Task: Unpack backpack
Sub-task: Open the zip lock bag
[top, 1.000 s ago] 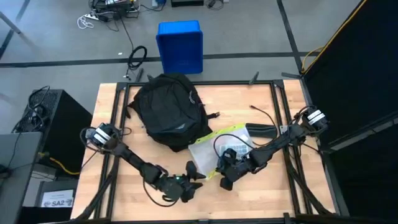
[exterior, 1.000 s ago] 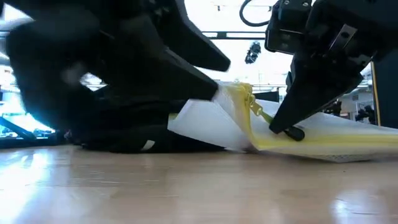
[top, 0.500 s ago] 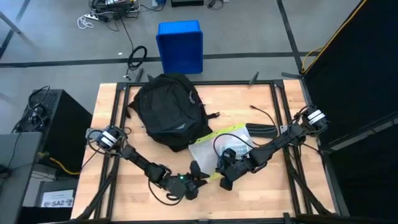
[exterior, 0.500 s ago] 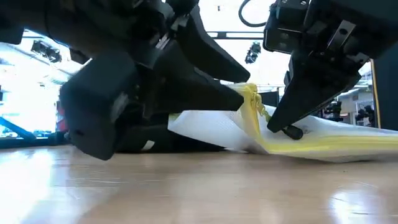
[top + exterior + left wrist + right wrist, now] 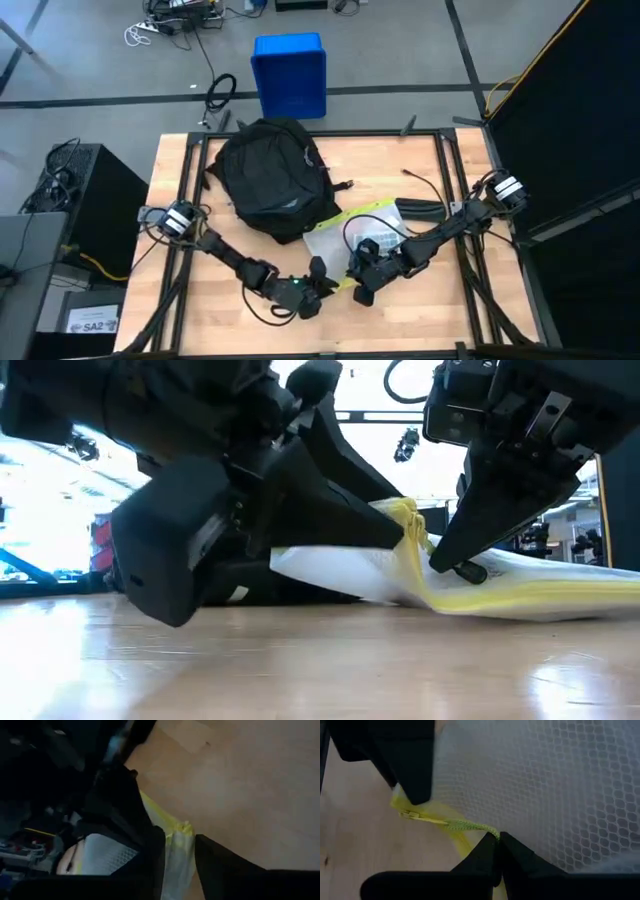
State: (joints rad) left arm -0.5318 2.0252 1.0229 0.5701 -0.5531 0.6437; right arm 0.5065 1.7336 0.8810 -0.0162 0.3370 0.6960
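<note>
The black backpack (image 5: 265,178) lies on its side at the table's far left; no gripper is near it. A white mesh pouch (image 5: 362,237) with a yellow zipper edge lies to its right, one corner raised. My right gripper (image 5: 497,839) is shut on the pouch's yellow zipper cord at the pouch's near corner (image 5: 408,528). My left gripper (image 5: 179,837) is open. It comes in from the left, and its two fingers stand on either side of that same yellow corner (image 5: 181,831). My right gripper pinches the yellow zipper cord (image 5: 470,826) between its two fingertips, a little way from the slider (image 5: 411,815). In the low view the fingers slant down from above. The pouch's corner is held up off the wood, and the rest of the pouch lies on the table. My left gripper has the yellow corner between its open fingers; whether a finger (image 5: 375,525) touches it I cannot tell.
A blue bin (image 5: 290,75) stands on the floor beyond the far edge. A flat black object (image 5: 425,208) and a thin cable lie on the table's right, behind the pouch. Bare wood (image 5: 420,315) shows along the near edge.
My left gripper has moved toward the table's right edge, up to the pouch's raised yellow corner, until its fingers straddle that corner. My right gripper has stayed where it was, holding the cord.
</note>
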